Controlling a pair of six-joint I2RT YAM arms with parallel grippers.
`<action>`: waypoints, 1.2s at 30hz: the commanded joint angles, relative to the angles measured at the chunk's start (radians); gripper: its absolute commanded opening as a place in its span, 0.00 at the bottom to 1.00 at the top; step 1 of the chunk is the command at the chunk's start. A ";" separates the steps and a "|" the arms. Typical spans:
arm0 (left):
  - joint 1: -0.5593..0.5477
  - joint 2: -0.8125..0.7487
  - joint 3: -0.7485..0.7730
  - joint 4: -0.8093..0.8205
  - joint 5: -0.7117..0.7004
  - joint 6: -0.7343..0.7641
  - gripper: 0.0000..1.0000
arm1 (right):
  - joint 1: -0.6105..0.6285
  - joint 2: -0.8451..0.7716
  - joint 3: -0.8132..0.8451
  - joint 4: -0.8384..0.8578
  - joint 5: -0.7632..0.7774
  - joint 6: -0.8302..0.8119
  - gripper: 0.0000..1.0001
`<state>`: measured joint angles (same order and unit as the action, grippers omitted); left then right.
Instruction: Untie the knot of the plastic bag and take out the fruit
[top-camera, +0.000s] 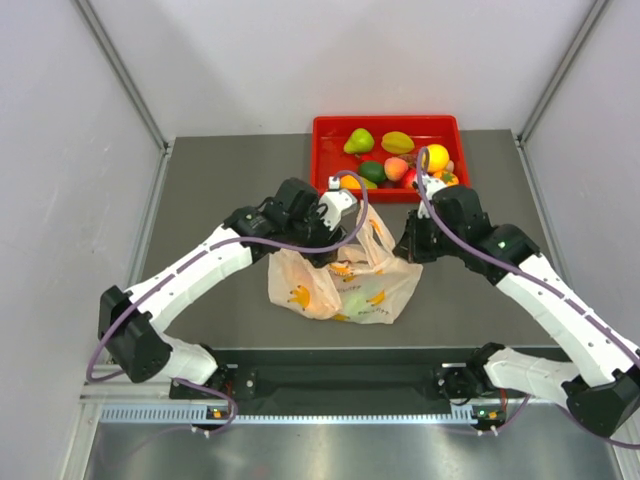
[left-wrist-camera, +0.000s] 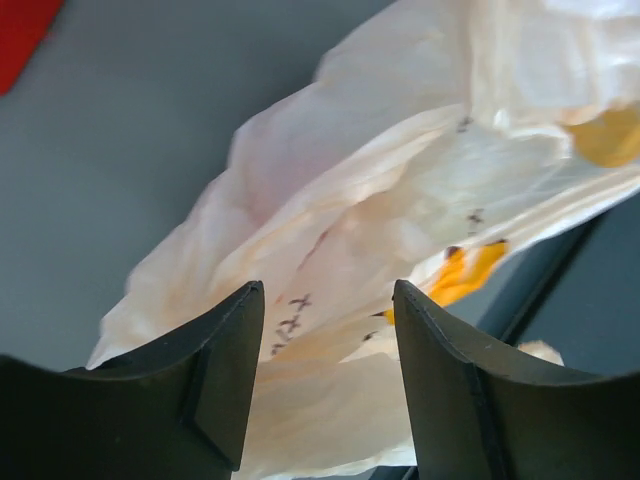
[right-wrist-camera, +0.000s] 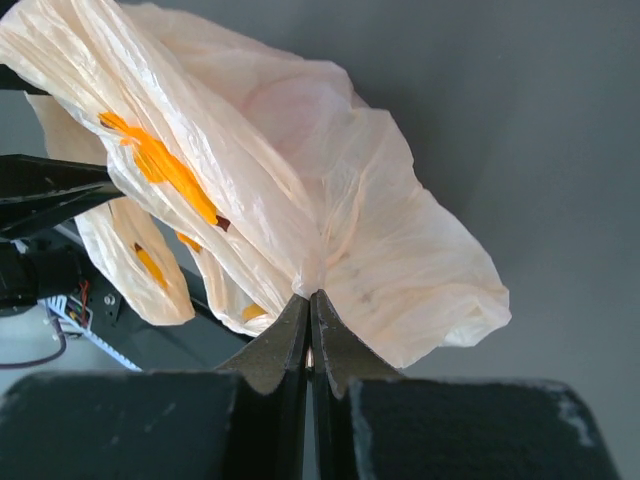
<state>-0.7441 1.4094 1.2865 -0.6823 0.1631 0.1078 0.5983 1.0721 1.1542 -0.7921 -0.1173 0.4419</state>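
The dark desk (top-camera: 200, 200) carries everything, both arms reaching out over it. Beyond both hands, at the far edge, sits the red tray (top-camera: 330, 135), nearer to the right hand than to the left. The plastic bag (top-camera: 340, 285) lies between the two hands and spreads back from them toward the arm bases, a crumpled peach heap with yellow prints. Its upper film is drawn up to the fingertips on either side. The left hand (top-camera: 352, 222) is at the bag's far left corner. In its wrist view the hand (left-wrist-camera: 328, 300) is released, its two dark fingers (left-wrist-camera: 225, 370) standing apart. Bag film (left-wrist-camera: 380, 200) fills the gap and rises ahead of them, but I cannot tell whether either finger touches it. The right hand (top-camera: 405, 245) is at the bag's far right corner. Its wrist view shows the hand (right-wrist-camera: 310, 300) clenched on the plastic bag (right-wrist-camera: 380, 230), fingertips pressed together on a gathered pinch of film that fans out directly ahead of them. The fruit (top-camera: 397, 142) lies in the tray, past the right hand's far side: green, yellow, orange and red pieces close together. A faint green patch shows through the bag just back from the left hand, too blurred to name.
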 joint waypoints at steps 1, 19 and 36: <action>0.000 -0.006 0.039 0.061 0.215 0.027 0.59 | -0.015 -0.057 -0.030 0.047 -0.033 0.003 0.00; -0.001 0.007 0.043 0.306 -0.034 0.058 0.54 | -0.015 -0.121 -0.056 0.010 -0.033 0.003 0.00; -0.001 0.141 0.100 0.064 0.242 0.165 0.49 | -0.023 -0.101 -0.047 -0.010 -0.027 -0.009 0.00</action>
<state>-0.7448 1.5349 1.3617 -0.5793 0.3553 0.2348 0.5926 0.9733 1.0988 -0.8101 -0.1505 0.4408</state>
